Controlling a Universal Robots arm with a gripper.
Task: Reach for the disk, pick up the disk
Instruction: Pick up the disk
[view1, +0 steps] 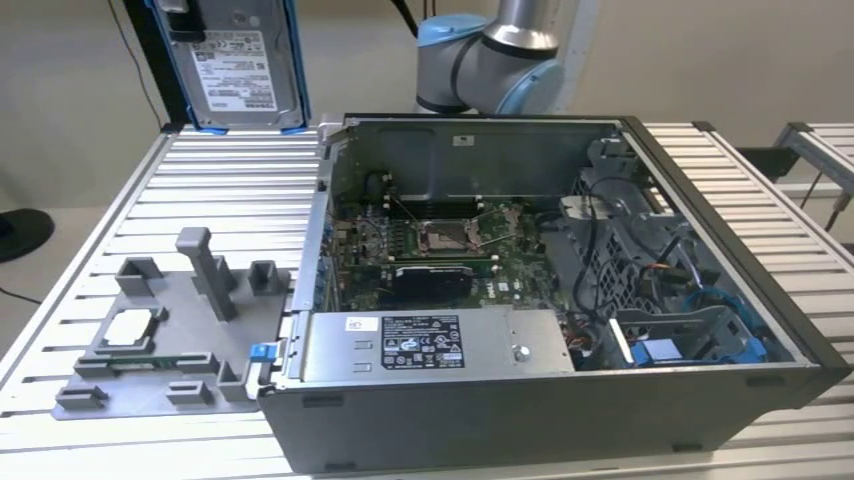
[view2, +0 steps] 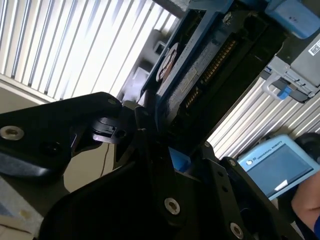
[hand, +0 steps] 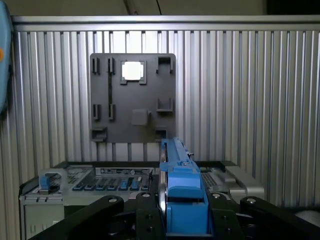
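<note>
One disk (view1: 235, 62) hangs upright in the exterior view over the slatted table's (view1: 120, 200) far corner, on that view's left. It is silver-grey with a white label and a blue bracket. In the second wrist view the gripper (view2: 180, 160) is clamped on its end, circuit side showing. So narrow a hold could let it pivot or slip. In the first wrist view it stands edge-on between the fingers (hand: 145, 215), with the computer case (hand: 75, 187) beyond.

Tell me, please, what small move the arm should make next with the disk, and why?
Probably just a steady hold: the gripper is shut on the disk, which hangs upright, raised off the ribbed table and apart from the open computer case. The pick-up looks done, so I would pause rather than lift higher.
</note>
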